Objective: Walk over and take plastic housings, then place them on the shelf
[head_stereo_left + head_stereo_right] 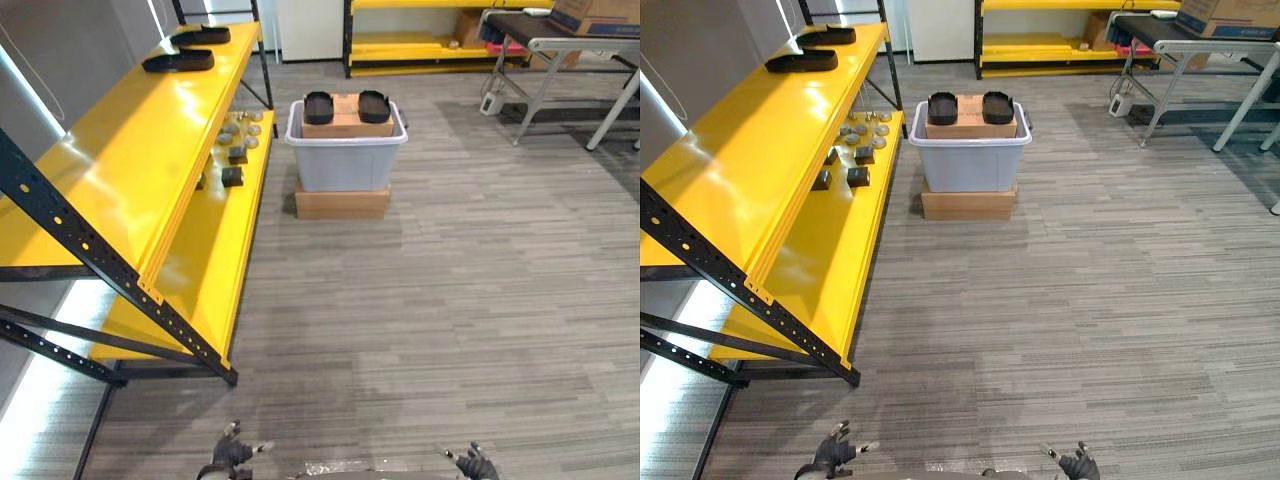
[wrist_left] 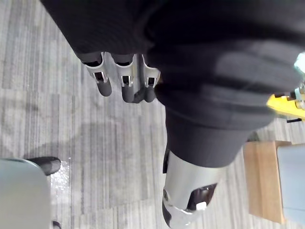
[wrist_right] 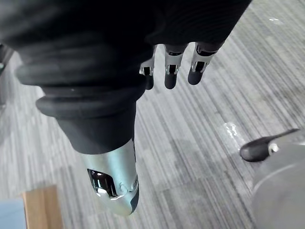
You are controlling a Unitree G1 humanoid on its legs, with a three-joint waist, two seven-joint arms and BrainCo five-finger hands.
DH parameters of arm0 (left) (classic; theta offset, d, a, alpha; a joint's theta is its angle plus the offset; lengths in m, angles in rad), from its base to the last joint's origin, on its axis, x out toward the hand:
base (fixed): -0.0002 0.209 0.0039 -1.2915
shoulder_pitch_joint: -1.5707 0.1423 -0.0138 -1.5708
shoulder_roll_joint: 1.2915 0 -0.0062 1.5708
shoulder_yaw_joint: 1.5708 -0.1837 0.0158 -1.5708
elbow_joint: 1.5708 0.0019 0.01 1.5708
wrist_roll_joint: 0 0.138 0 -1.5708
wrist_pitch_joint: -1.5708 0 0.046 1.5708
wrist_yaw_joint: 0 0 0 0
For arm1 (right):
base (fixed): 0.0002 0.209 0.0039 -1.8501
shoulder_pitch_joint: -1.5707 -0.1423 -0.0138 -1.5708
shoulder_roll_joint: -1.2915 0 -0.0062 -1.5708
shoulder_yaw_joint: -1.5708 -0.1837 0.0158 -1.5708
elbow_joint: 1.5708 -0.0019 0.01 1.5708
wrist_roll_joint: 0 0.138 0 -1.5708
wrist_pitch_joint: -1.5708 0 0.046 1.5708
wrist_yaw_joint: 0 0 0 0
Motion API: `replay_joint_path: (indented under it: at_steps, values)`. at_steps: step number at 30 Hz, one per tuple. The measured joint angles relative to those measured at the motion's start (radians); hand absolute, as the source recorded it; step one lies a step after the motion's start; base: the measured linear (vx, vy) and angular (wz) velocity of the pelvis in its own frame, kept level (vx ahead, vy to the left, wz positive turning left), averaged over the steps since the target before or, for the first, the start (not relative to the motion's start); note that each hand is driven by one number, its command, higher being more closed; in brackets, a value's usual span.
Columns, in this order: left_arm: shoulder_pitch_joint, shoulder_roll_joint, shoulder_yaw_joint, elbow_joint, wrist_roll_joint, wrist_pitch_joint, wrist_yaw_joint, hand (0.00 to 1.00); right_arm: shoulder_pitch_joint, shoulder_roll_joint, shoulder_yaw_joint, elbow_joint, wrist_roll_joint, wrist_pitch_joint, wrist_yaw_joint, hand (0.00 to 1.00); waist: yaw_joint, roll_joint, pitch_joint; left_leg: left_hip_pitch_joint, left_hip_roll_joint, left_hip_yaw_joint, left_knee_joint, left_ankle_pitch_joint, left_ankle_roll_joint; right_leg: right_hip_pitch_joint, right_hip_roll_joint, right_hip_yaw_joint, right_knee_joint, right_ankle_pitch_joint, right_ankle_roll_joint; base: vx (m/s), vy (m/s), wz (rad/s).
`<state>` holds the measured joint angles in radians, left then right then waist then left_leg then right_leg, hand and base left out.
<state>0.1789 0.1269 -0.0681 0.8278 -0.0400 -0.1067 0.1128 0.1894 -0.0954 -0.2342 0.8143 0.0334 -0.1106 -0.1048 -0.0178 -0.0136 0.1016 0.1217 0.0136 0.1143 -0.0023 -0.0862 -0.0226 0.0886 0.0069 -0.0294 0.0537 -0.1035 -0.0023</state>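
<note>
Left eye view: two housings [image 1: 319, 106] are seen far off on a box [image 1: 346, 124] in the grey bin [image 1: 345, 168], not yet taken. Two other housings [image 1: 180, 61] are laid on the yellow shelf [image 1: 130, 170], far left. Left hand [image 2: 125, 88] and right hand [image 3: 172, 71] are seen empty, fingers loose and straight.

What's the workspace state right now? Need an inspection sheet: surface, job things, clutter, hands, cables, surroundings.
Surface: yellow shelf, top level bare except at its far end; grey floor.
Job's things: two black housings at the shelf's far end; two more housings on a box atop a grey bin on a brown base.
Clutter: small parts on the shelf's lower level.
Hands: left hand and right hand low, open, holding nothing.
Cables: a lead with a white block by a leg of the table.
Surroundings: carton on the table; second shelf at the back.
</note>
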Motion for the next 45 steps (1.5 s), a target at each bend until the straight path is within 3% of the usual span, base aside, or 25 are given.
replay_joint_path:
  at_steps: [4, 10, 19, 27, 30, 32, 33, 34, 36, 38, 39, 40, 41, 42, 43, 44, 45]
  values:
    - [0.001, -0.007, 0.019, -0.048, 0.015, -0.006, 0.0, 0.0, -0.002, -0.019, 0.004, -0.03, -0.069, 0.0, 0.004, 0.0, 0.0, 0.018, 0.014, 0.018, -0.003, 0.001, 0.001, -0.007, -0.01, 0.025, -0.006, -0.001, -0.01, -0.006, 0.01, 0.04, 0.001, 0.01]
    - [0.005, -0.008, 0.033, -0.061, 0.034, -0.01, 0.0, 0.0, 0.002, -0.037, 0.009, -0.056, -0.118, 0.0, 0.015, 0.0, -0.017, 0.017, 0.015, 0.035, -0.002, 0.004, 0.005, -0.016, -0.025, 0.044, -0.007, -0.003, -0.009, -0.017, 0.027, 0.01, -0.011, 0.01]
    - [0.021, -0.008, 0.033, -0.091, 0.034, -0.01, 0.001, 0.0, 0.011, -0.038, 0.016, -0.095, -0.105, 0.004, 0.015, 0.0, -0.02, 0.018, 0.014, 0.028, -0.001, 0.029, 0.02, -0.02, -0.028, 0.037, -0.007, 0.005, -0.004, -0.017, 0.028, -0.02, -0.023, -0.04]
    - [0.038, -0.023, 0.042, -0.133, 0.033, -0.009, 0.003, 0.0, -0.017, -0.054, 0.015, -0.097, -0.062, 0.005, 0.009, 0.0, -0.017, 0.047, 0.01, -0.067, 0.014, 0.096, 0.138, -0.117, 0.024, -0.045, -0.004, 0.035, 0.051, -0.042, 0.025, -0.03, 0.004, -0.2]
    - [0.039, -0.023, 0.061, -0.152, 0.028, -0.009, 0.004, 0.0, -0.036, -0.054, 0.014, -0.093, -0.041, 0.009, -0.006, 0.0, -0.015, 0.043, 0.011, -0.113, 0.007, 0.127, 0.217, -0.182, 0.044, -0.142, -0.021, 0.059, 0.21, -0.138, 0.06, -0.01, 0.072, -0.25]
    - [0.034, -0.02, 0.062, -0.154, 0.012, -0.009, 0.021, 0.0, -0.046, -0.055, 0.014, -0.093, -0.034, 0.012, -0.01, 0.0, -0.019, 0.03, 0.022, -0.121, -0.007, 0.134, 0.259, -0.24, 0.068, -0.241, -0.052, 0.028, 0.435, -0.184, 0.108, 0.07, 0.115, -0.22]
    - [0.034, -0.017, 0.061, -0.154, 0.012, -0.009, 0.023, 0.0, -0.047, -0.053, 0.015, -0.093, -0.033, 0.012, -0.01, 0.0, -0.02, 0.032, 0.022, -0.112, -0.009, 0.132, 0.261, -0.248, 0.074, -0.271, -0.062, 0.008, 0.509, -0.182, 0.115, 0.18, 0.107, -0.06]
    - [0.03, 0.0, 0.051, -0.153, 0.012, -0.008, 0.024, 0.0, -0.043, -0.045, 0.017, -0.092, -0.032, 0.015, -0.009, 0.0, -0.025, 0.028, 0.035, -0.066, -0.018, 0.127, 0.263, -0.266, 0.091, -0.347, -0.096, -0.048, 0.683, -0.2, 0.121, 0.27, 0.089, 0.05]
    - [0.015, 0.016, 0.047, -0.152, 0.011, -0.006, 0.026, 0.0, -0.047, -0.052, 0.017, -0.092, -0.031, 0.025, -0.01, 0.0, -0.025, 0.033, 0.055, -0.011, -0.009, 0.125, 0.252, -0.275, 0.085, -0.4, -0.115, -0.123, 0.707, -0.235, 0.084, 0.36, 0.073, 0.1]
    - [-0.021, 0.023, 0.039, -0.152, 0.006, -0.007, 0.031, 0.0, -0.06, -0.069, 0.021, -0.092, -0.031, 0.026, -0.011, 0.0, -0.037, 0.055, 0.075, 0.028, 0.019, 0.096, 0.218, -0.275, 0.081, -0.464, -0.104, -0.181, 0.637, -0.228, 0.069, 0.45, -0.009, 0.46]
    - [-0.054, 0.022, 0.039, -0.15, 0.003, -0.008, 0.042, 0.0, -0.084, -0.092, 0.036, -0.093, -0.031, 0.026, -0.023, 0.0, -0.056, 0.075, 0.098, 0.062, 0.055, 0.073, 0.182, -0.265, 0.063, -0.523, -0.074, -0.207, 0.53, -0.177, 0.041, 0.44, -0.044, 0.54]
    - [-0.059, 0.022, 0.039, -0.15, 0.003, -0.008, 0.043, 0.0, -0.088, -0.095, 0.039, -0.093, -0.031, 0.026, -0.025, 0.0, -0.057, 0.079, 0.103, 0.069, 0.059, 0.072, 0.175, -0.262, 0.057, -0.533, -0.071, -0.208, 0.502, -0.161, 0.041, 0.48, -0.068, 0.47]
    - [-0.075, 0.025, 0.039, -0.15, 0.003, -0.008, 0.043, 0.0, -0.094, -0.102, 0.047, -0.094, -0.031, 0.024, -0.027, 0.0, -0.061, 0.065, 0.114, 0.103, 0.059, 0.069, 0.153, -0.244, 0.019, -0.554, -0.058, -0.207, 0.353, -0.055, 0.039, 0.56, -0.124, 0.34]
    - [-0.079, 0.032, 0.037, -0.148, 0.004, -0.009, 0.045, 0.0, -0.092, -0.105, 0.047, -0.097, -0.031, 0.022, -0.027, 0.0, -0.067, 0.043, 0.113, 0.152, 0.053, 0.055, 0.136, -0.253, -0.032, -0.548, -0.051, -0.186, 0.197, 0.105, 0.016, 0.69, -0.157, 0.45]
    - [-0.077, 0.028, 0.037, -0.143, 0.004, -0.009, 0.044, 0.0, -0.089, -0.109, 0.046, -0.095, -0.032, 0.022, -0.027, 0.0, -0.077, 0.036, 0.11, 0.175, 0.062, 0.044, 0.136, -0.264, -0.05, -0.538, -0.055, -0.172, 0.214, 0.216, -0.031, 0.61, -0.158, 0.37]
    - [-0.084, 0.015, 0.039, -0.128, 0.004, -0.011, 0.045, 0.0, -0.092, -0.116, 0.043, -0.093, -0.032, 0.023, -0.028, 0.0, -0.078, 0.061, 0.114, 0.186, 0.084, 0.038, 0.141, -0.265, -0.053, -0.55, -0.043, -0.183, 0.267, 0.203, -0.066, 0.58, -0.204, 0.29]
    - [-0.095, 0.011, 0.038, -0.12, 0.004, -0.013, 0.043, 0.0, -0.114, -0.108, 0.038, -0.098, -0.032, 0.024, -0.027, 0.0, -0.082, 0.077, 0.116, 0.167, 0.097, 0.03, 0.19, -0.21, -0.132, -0.584, -0.055, -0.191, 0.391, 0.113, -0.077, 0.57, -0.22, 0.18]
